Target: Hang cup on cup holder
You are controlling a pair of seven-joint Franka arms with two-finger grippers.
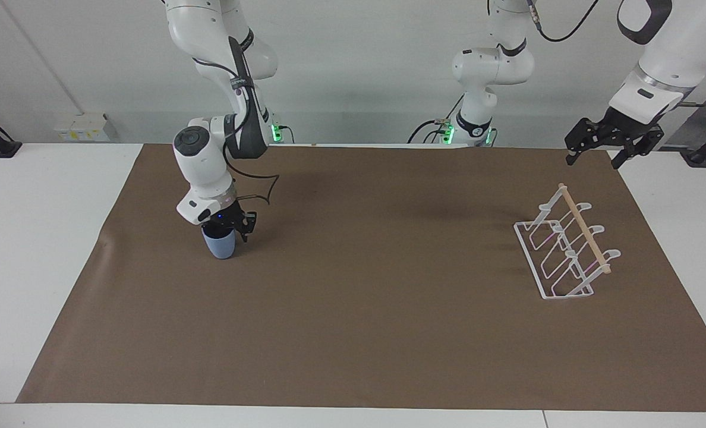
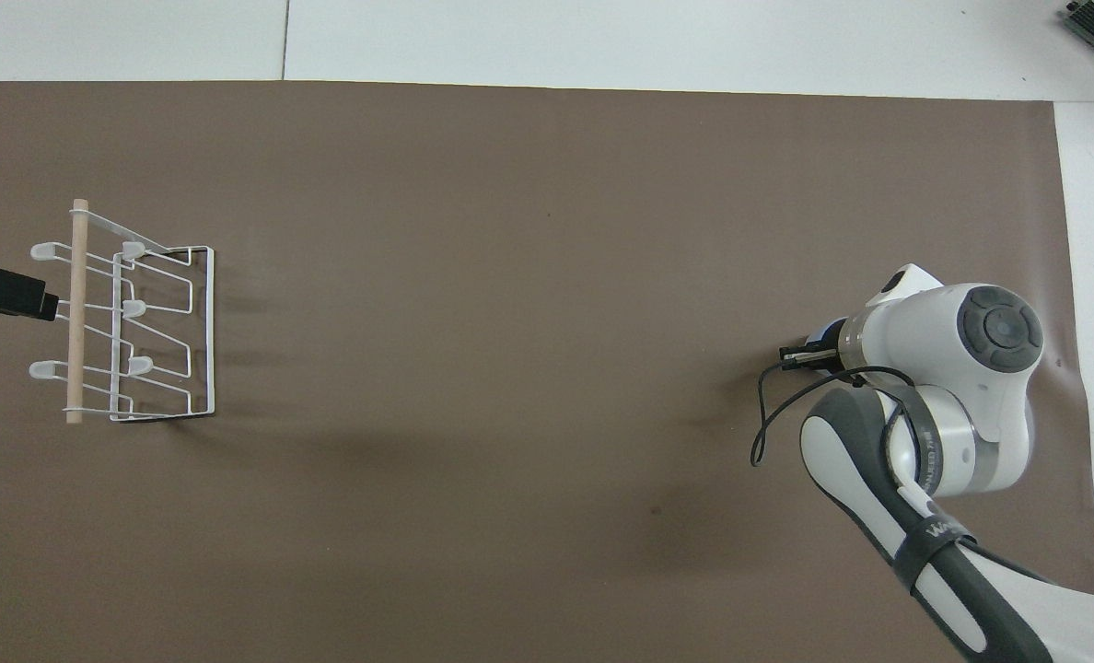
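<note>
One cup (image 1: 219, 245) sits between the right gripper's closing fingers at nine o'clock; next, carry it to the cup holder (image 1: 567, 246) at three, where the left gripper (image 1: 591, 156) waits wide.

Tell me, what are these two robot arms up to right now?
The right arm is closing its pincer on the rim of a light blue cup, which stands on the brown mat at that arm's end of the table. The white wire cup holder it should hang on sits at the left arm's end, with nothing on it. The left pincer waits in the air, open, near that rack.
</note>
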